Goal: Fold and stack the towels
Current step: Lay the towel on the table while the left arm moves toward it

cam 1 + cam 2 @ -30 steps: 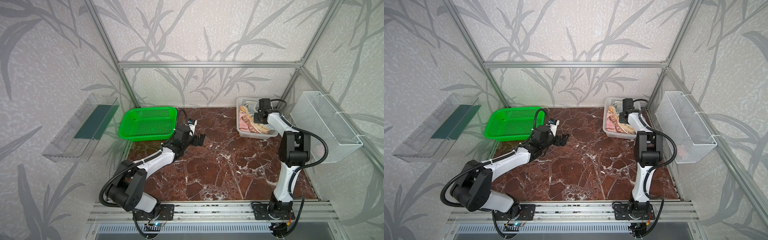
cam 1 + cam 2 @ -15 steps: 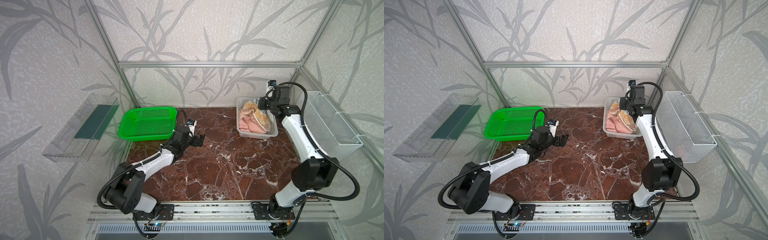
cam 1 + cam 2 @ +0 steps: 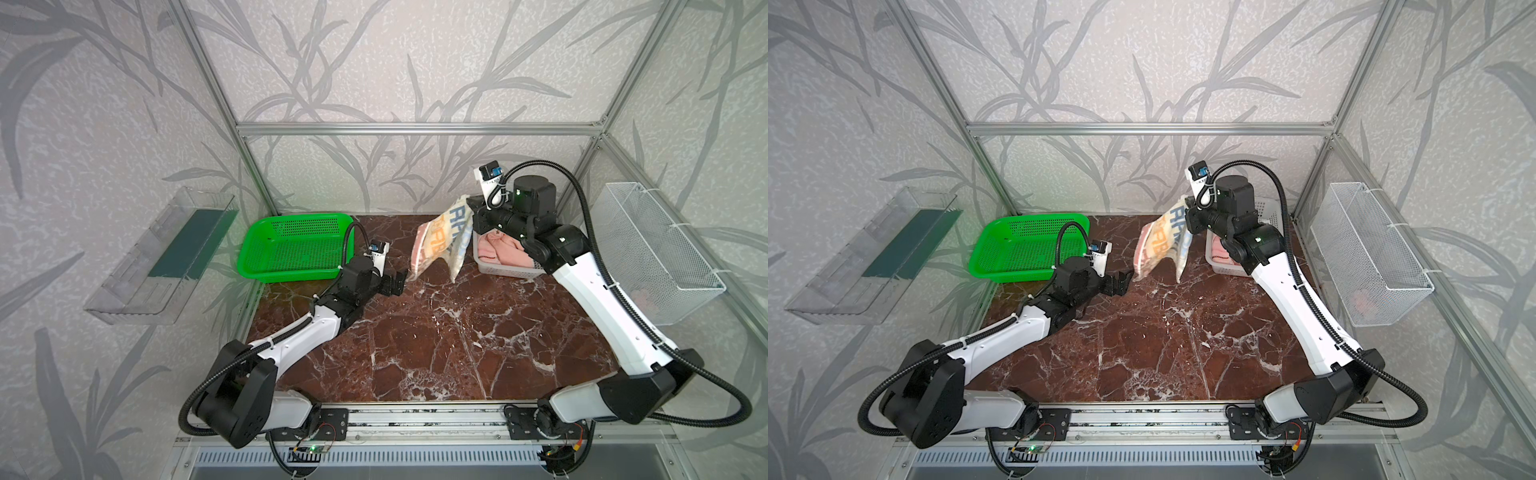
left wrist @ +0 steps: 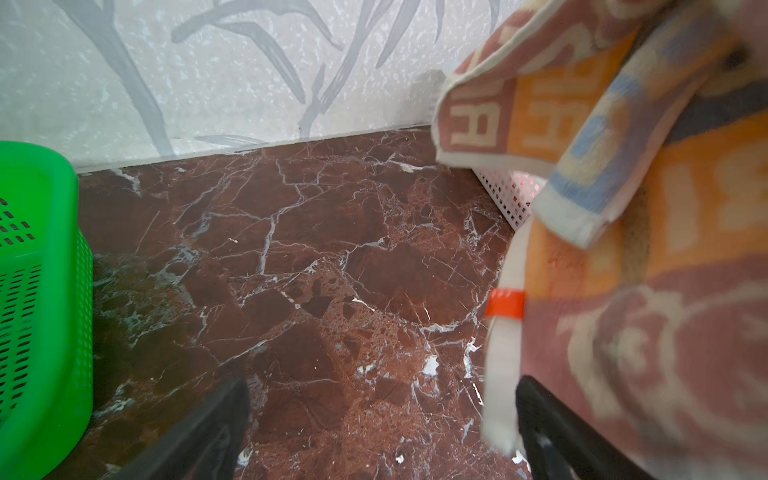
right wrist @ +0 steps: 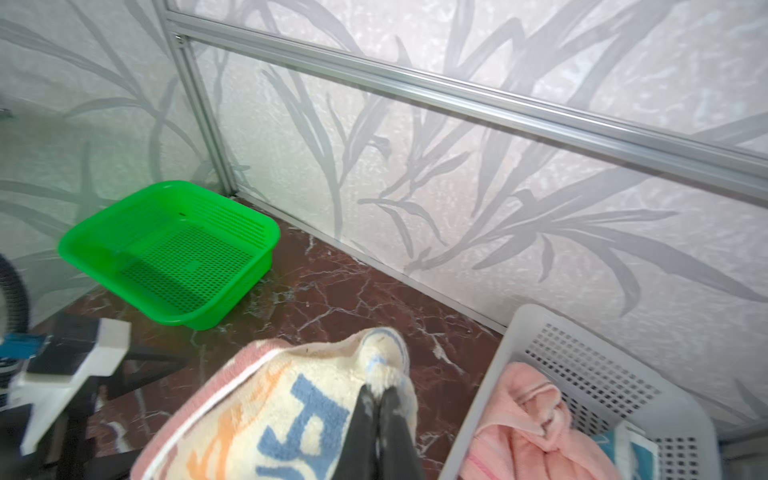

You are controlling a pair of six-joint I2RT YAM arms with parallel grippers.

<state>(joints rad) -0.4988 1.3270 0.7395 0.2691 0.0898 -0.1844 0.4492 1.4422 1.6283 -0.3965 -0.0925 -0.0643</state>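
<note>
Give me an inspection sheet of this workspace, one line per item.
Surface: marble table, bare in the middle.
Job's things: cream towel hangs from right tool; pink towel and teal towel lie in white basket.
Clutter: nothing seen.
Grippers: left tool open, beside cream towel's lower corner; right tool shut on it.
Cables: black hoses loop free, none seen snagged.
Surroundings: green basket, wire basket on wall, clear shelf on wall.

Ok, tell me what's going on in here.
The right gripper is shut on a corner of the cream terry towel with orange and blue letters, which hangs beside the white plastic basket. The crumpled pink towel lies in that basket. The left gripper sits open next to the hanging cloth, holding nothing.
</note>
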